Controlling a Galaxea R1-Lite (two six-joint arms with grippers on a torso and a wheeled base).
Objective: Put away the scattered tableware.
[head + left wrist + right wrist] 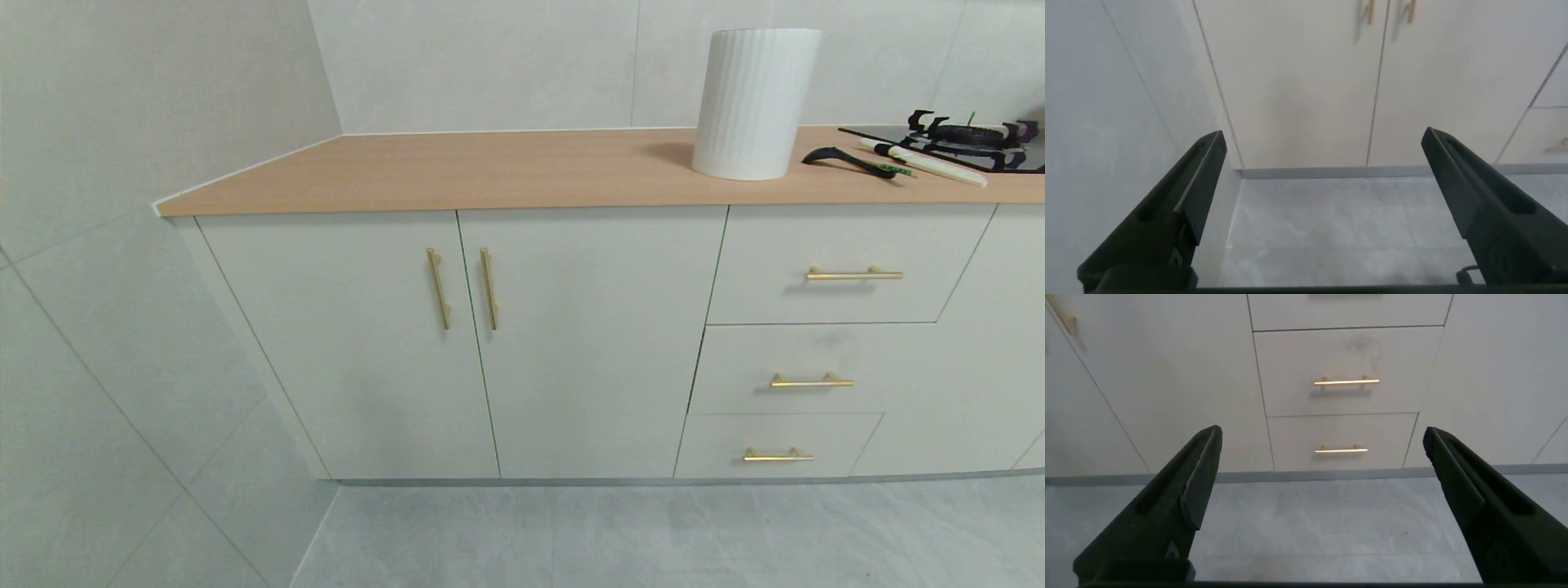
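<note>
On the wooden countertop (490, 167), at the right, lie a black ladle (849, 161) and a white-handled utensil (927, 162) with green marks. A tall white ribbed holder (755, 102) stands just left of them. My left gripper (1323, 155) hangs low and open over the floor before the double cabinet doors (1372, 73), nothing between its fingers. My right gripper (1323, 449) is also open and empty, low in front of the lower drawers (1347, 380).
A black stove burner (976, 135) sits at the counter's far right. White cabinet doors with gold handles (464, 287) are on the left, three drawers (853, 273) on the right. A tiled wall closes the left side; grey floor lies in front.
</note>
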